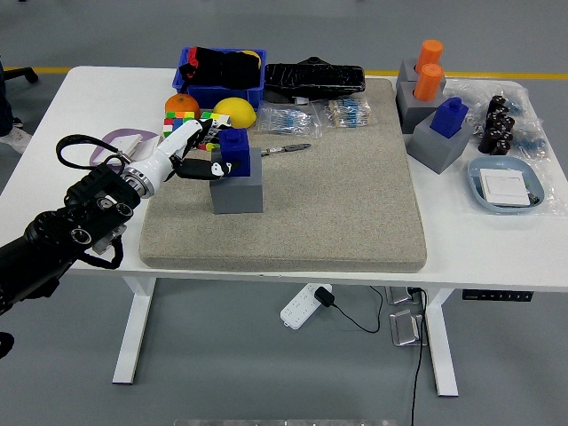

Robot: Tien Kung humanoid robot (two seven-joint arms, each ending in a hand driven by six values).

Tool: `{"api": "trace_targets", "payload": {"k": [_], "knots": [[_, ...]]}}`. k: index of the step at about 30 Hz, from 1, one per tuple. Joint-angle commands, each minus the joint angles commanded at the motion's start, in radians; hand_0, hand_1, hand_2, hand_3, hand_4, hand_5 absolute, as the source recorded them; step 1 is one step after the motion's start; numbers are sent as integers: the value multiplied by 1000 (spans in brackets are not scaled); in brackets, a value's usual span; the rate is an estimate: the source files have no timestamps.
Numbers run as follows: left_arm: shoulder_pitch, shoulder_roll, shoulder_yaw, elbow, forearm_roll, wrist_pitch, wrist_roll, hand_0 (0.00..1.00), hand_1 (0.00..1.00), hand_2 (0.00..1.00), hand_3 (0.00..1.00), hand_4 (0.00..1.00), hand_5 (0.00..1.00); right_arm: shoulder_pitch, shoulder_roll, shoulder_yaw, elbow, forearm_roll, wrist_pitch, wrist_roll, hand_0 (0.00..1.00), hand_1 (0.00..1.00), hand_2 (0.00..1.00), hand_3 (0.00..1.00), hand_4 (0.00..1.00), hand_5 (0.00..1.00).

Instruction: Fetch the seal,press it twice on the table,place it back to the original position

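The left hand (188, 153) holds the blue seal (233, 151) on its grey block (237, 188), fingers closed on it from both sides.

On the white table (89, 93) lies 1 grey mat (319, 204), the landmark for the rest.

Grey holder blocks: 4. 1 stands on the mat's left part (236, 185); 3 stand at the mat's right edge (438, 145), toward its far corner (417, 105).

Blue seals: 2, one in the left block (232, 149), one in the nearest right block (450, 116).

Orange seals: 2, one in each of the two far right blocks (429, 69).

Just beyond the mat's far left corner: 1 orange (181, 103), 1 lemon (234, 111), 1 colour cube (182, 122), 1 blue bin (220, 78).

On the mat: 1 pen (285, 149).

Right of the mat: 1 blue dish (506, 185).

Robot hands in view: 1 (182, 153).
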Motion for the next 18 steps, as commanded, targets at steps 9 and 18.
{"api": "trace_targets", "payload": {"k": [9, 18], "knots": [[1, 2, 1, -1, -2, 1, 1, 822, 610, 463, 671, 582, 2, 1, 0, -7, 0, 2, 0, 0, 760, 672, 664, 618, 785, 503], [2, 1, 2, -3, -4, 0, 3, 821, 582, 434, 668, 583, 2, 0, -1, -10, 0, 2, 0, 0, 760, 673, 664, 621, 785, 503]]}}
